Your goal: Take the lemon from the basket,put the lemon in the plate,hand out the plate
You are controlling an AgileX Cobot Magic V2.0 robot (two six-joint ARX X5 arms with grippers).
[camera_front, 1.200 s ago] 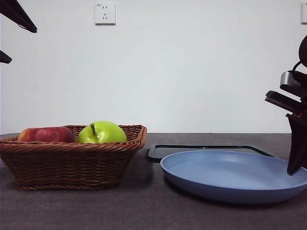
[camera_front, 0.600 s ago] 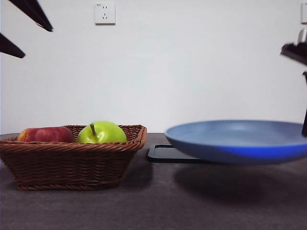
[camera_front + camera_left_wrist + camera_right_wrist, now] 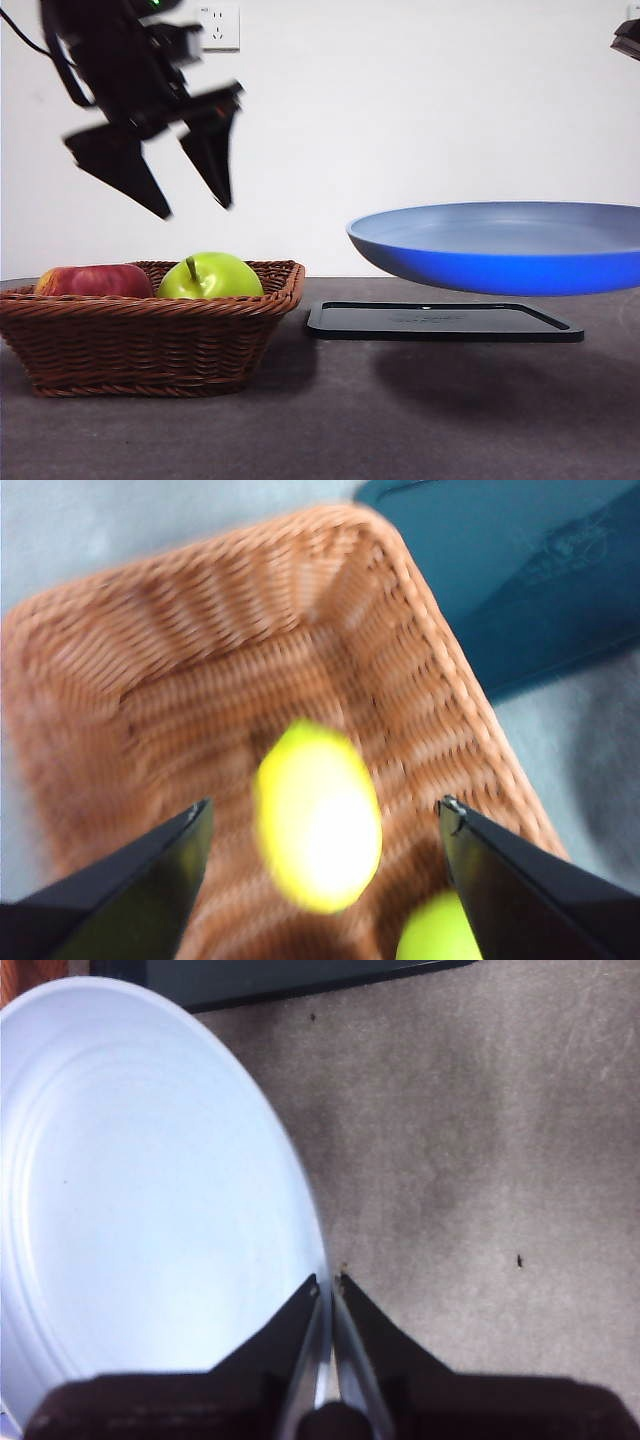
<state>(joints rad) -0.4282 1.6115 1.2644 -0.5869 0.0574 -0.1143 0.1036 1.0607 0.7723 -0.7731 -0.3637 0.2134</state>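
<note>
1. The left gripper (image 3: 190,205) hangs above the basket (image 3: 150,340), jaws spread wide and empty.
2. In the left wrist view the lemon (image 3: 318,815) lies on the basket floor straight below, between the two open jaws; its long axis runs roughly across the line joining them, though blur makes this uncertain. From the front the basket wall hides the lemon.
3. The left arm is clearly the nearer one to the lemon; my guess is that a straight drop comes next.
4. The right gripper (image 3: 326,1285) is closed on the rim of the plate (image 3: 500,250), holding it level in the air above the black tray (image 3: 445,322) on the right. The plate is empty.
5. Count: one lemon, one green apple (image 3: 210,276), one red apple (image 3: 95,280), one basket, one plate, one tray.
</note>
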